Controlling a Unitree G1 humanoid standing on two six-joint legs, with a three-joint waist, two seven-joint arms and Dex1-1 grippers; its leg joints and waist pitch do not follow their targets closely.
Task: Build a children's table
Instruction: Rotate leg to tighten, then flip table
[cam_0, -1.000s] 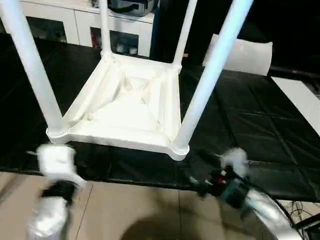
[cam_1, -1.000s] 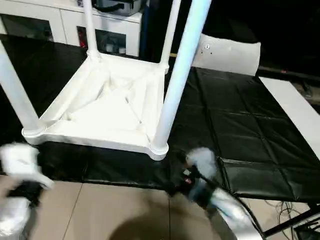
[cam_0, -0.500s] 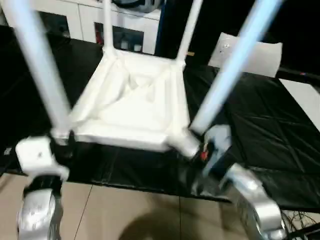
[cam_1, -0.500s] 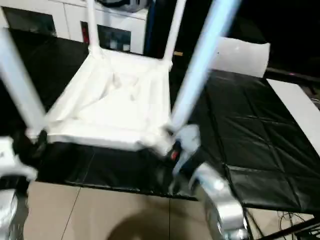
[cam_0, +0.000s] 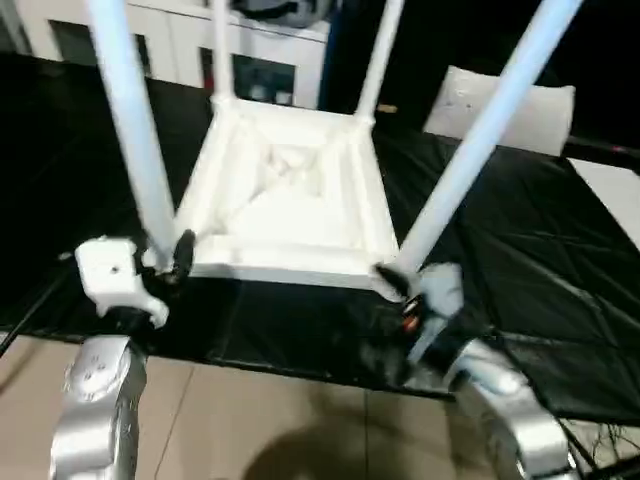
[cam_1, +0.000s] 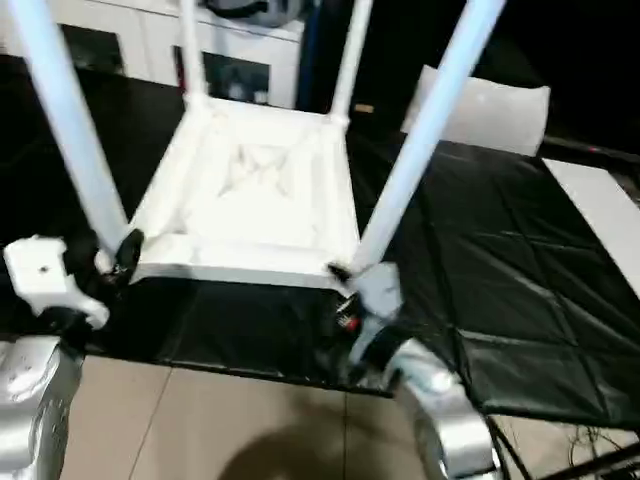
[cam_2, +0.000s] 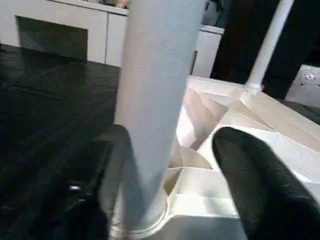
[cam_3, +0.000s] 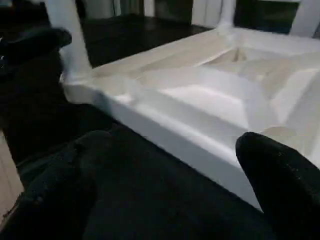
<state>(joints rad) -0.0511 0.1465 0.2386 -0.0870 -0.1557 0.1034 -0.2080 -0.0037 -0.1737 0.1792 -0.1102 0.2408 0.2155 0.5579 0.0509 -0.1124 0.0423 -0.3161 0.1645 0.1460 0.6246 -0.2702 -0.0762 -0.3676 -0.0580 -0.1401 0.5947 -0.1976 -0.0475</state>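
Note:
The children's table stands upside down on the black mat, its ribbed tabletop (cam_0: 290, 200) facing up and four white legs rising from the corner sockets. My left gripper (cam_0: 170, 262) is at the near-left corner, open. Its fingers (cam_2: 250, 185) straddle the base of the near-left leg (cam_2: 155, 100), with a gap on one side. My right gripper (cam_0: 392, 292) is at the near-right corner by the foot of the near-right leg (cam_0: 470, 150). It stands wide open, its fingers (cam_3: 85, 170) spread in front of the tabletop's edge (cam_3: 170, 130), holding nothing.
A white cabinet (cam_0: 180, 40) with dark compartments runs along the back. A white pillow-like slab (cam_0: 500, 100) lies at the back right and a white board (cam_0: 615, 190) at the right edge. The black mat (cam_0: 520, 250) ends just before my arms, over tan floor (cam_0: 260, 420).
Both grippers have come forward from over the mat's near edge to the table's near corners. The left one now straddles the near-left leg. The camera has shifted as well.

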